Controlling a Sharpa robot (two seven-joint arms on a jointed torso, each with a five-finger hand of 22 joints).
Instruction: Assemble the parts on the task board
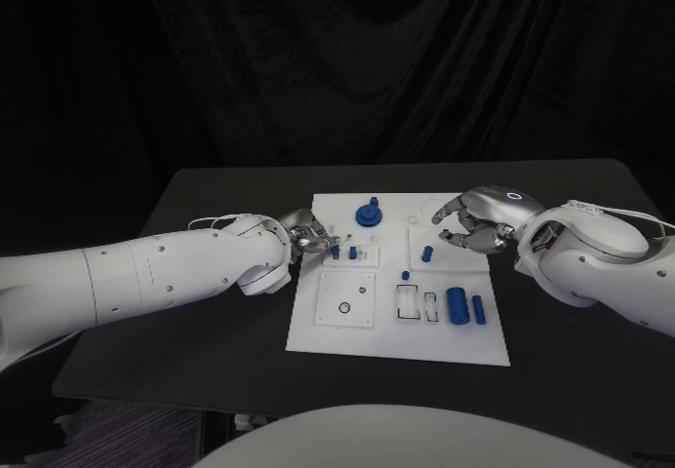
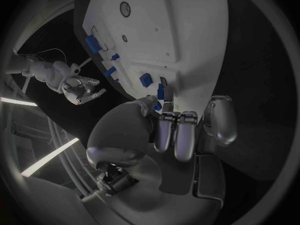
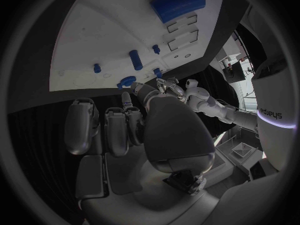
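We saw the blue parts [image 1: 457,303] lying on the white task board [image 1: 401,341]. Farther, our left hand [image 1: 312,237] pinched a small blue peg [image 1: 335,252]; our right hand [image 1: 476,225] hovered curled, holding nothing.

Left hand [image 1: 312,237] half hidden behind its own arm; its fingertips [image 2: 164,139] are above the board [image 1: 337,336], close to a small blue part.

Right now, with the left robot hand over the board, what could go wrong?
The left robot hand has its fingers at a small blue part; a slip could drop it. Other blue parts lie loose on the task board and might get knocked. The right robot hand hovers close, risking collision.
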